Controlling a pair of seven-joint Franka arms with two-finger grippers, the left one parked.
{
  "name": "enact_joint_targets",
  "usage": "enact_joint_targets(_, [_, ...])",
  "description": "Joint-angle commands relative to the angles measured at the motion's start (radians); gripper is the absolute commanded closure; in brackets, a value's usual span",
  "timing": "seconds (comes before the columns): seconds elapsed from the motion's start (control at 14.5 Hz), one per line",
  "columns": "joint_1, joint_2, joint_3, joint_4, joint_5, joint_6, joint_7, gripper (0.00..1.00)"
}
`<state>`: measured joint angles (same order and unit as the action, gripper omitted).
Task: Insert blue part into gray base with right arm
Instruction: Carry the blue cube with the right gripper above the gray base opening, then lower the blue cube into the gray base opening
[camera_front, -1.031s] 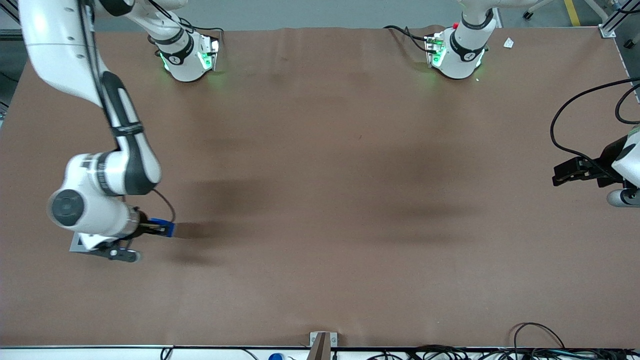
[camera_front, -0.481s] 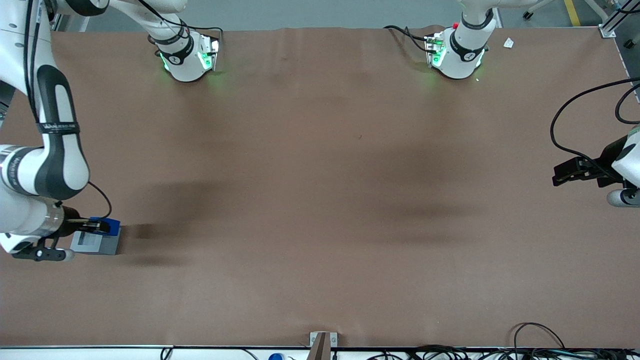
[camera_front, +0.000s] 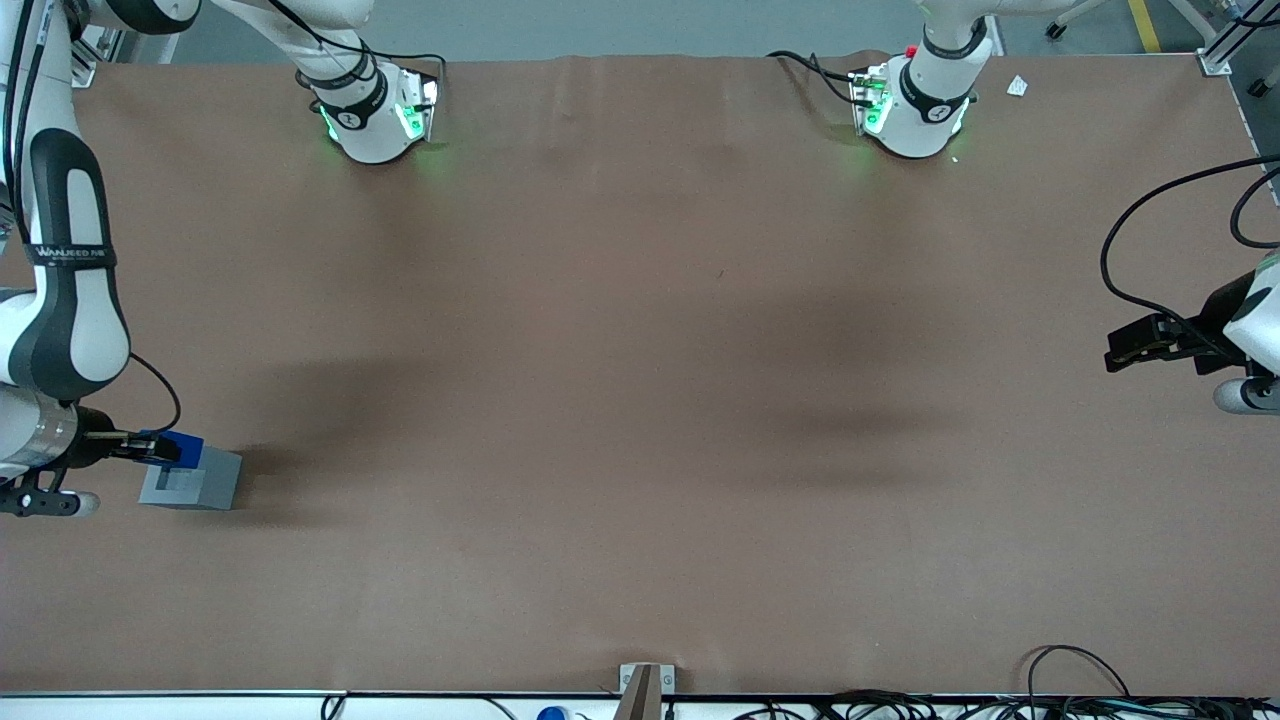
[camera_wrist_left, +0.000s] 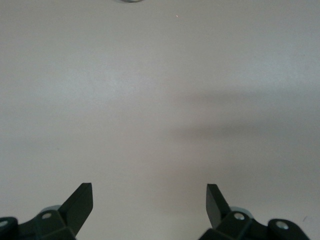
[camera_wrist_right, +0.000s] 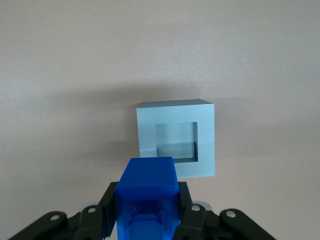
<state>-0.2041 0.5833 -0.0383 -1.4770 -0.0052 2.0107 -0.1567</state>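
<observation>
The blue part (camera_front: 180, 446) (camera_wrist_right: 147, 200) is held off the table, with my right arm's gripper (camera_front: 158, 446) (camera_wrist_right: 146, 207) shut on it. It hangs over the edge of the gray base (camera_front: 193, 482) (camera_wrist_right: 176, 142) that faces the middle of the table, not over the opening. The gray base rests on the brown table (camera_front: 640, 400), and its square recessed opening (camera_wrist_right: 176, 140) shows with nothing in it. The right arm (camera_front: 60, 300) comes down along the table's working-arm end.
The two arm pedestals (camera_front: 375, 115) (camera_front: 915, 110) stand at the table edge farthest from the front camera. A small metal bracket (camera_front: 645, 685) sits at the nearest edge, with cables (camera_front: 1080, 690) beside it toward the parked arm's end.
My gripper has carried the blue part sideways toward the working arm's end of the table, from past the base to over its edge. The base, earlier covered by the wrist, now shows almost fully.
</observation>
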Motion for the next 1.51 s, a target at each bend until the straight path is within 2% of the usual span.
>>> enact_joint_targets(0.0, [-0.028, 0.020, 0.017, 0.018, -0.001, 0.003, -0.023, 0.97])
enact_joint_targets(0.69, [-0.047, 0.085, 0.017, 0.087, -0.004, 0.020, -0.093, 0.97])
enact_joint_targets(1.44, [-0.055, 0.104, 0.018, 0.089, 0.001, 0.049, -0.093, 0.97])
